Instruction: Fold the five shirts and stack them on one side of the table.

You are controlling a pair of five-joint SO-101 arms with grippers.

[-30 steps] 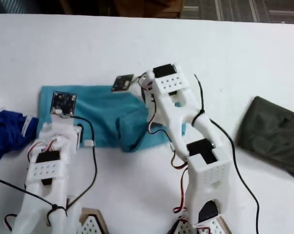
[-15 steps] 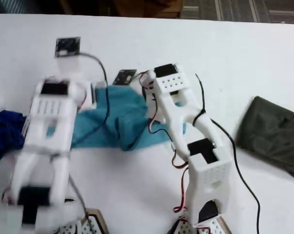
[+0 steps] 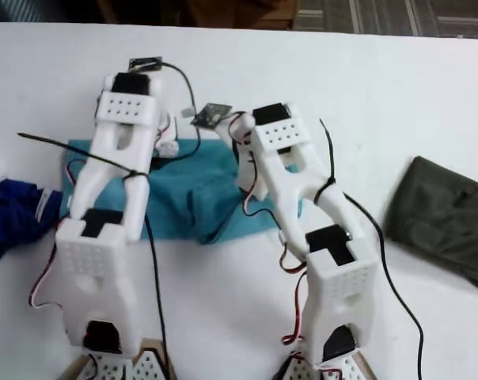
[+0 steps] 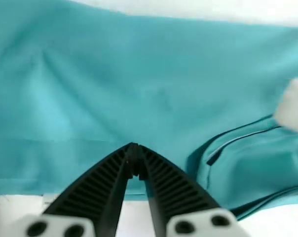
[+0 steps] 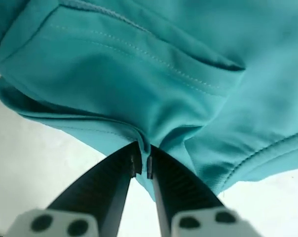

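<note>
Blue shirt [image 3: 5, 218] is bunched at the far left edge of the white table [image 3: 366, 79], with a small white tag [image 3: 43, 204] on it, its print too small to read. Next along, the teal shirt [image 3: 187, 172] lies spread left of centre, creased down its middle. Left arm [image 3: 116, 158] stretches across it, and the left gripper [image 4: 134, 165] has its claw pressed together, tips low over the teal cloth near its edge. Right arm [image 3: 290, 170] stands over the shirt's right end, where the right gripper [image 5: 141, 160] pinches a bunched fold of teal hem. Far right, an olive-green shirt [image 3: 445, 218] sits folded, well apart.
</note>
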